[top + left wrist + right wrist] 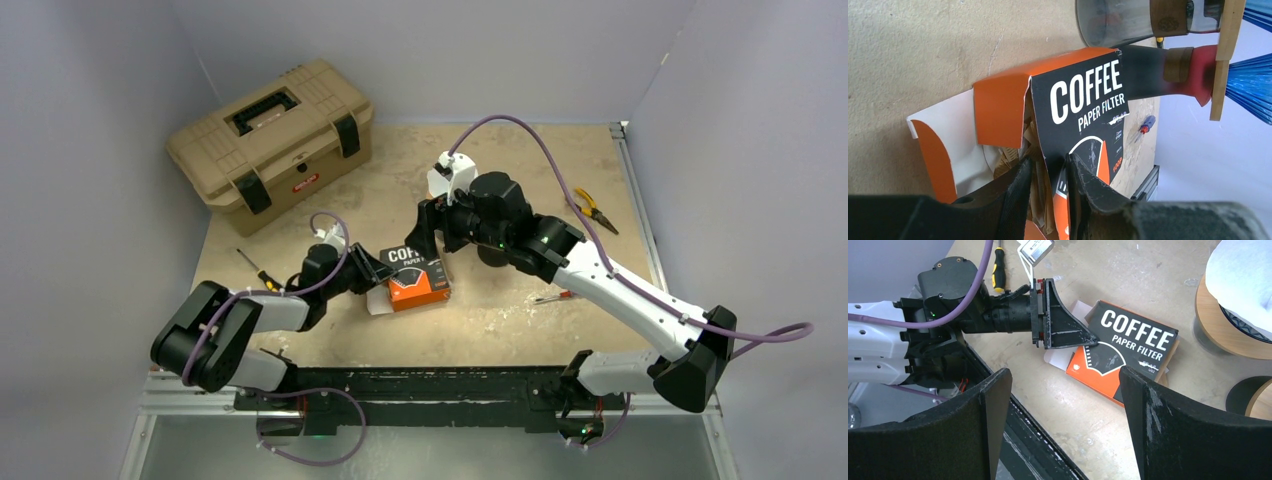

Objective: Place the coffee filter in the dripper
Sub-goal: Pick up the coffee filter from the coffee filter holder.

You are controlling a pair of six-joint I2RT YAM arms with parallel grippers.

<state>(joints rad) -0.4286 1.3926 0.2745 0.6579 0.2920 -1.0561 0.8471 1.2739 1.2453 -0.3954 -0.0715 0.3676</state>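
The orange and black coffee filter box [416, 276] lies mid-table with its end flap open, and brown filters [1015, 155] show inside. My left gripper [1048, 161] is part open around the box's top panel at the opening, one finger inside against the filters and one on the black face; it also shows in the top view [378, 272]. My right gripper [1065, 375] is open and empty, hovering over the table next to the box [1128, 352]. The dripper [1233, 325] has a wooden ring and white paper in its top, right of the box. In the top view my right arm mostly hides it.
A tan toolbox [270, 145] stands at the back left. Pliers [595, 208] lie at the back right. A yellow and black screwdriver [258, 270] lies left of the box and a small red one [555, 296] to its right. The table's front rail [420, 385] is near.
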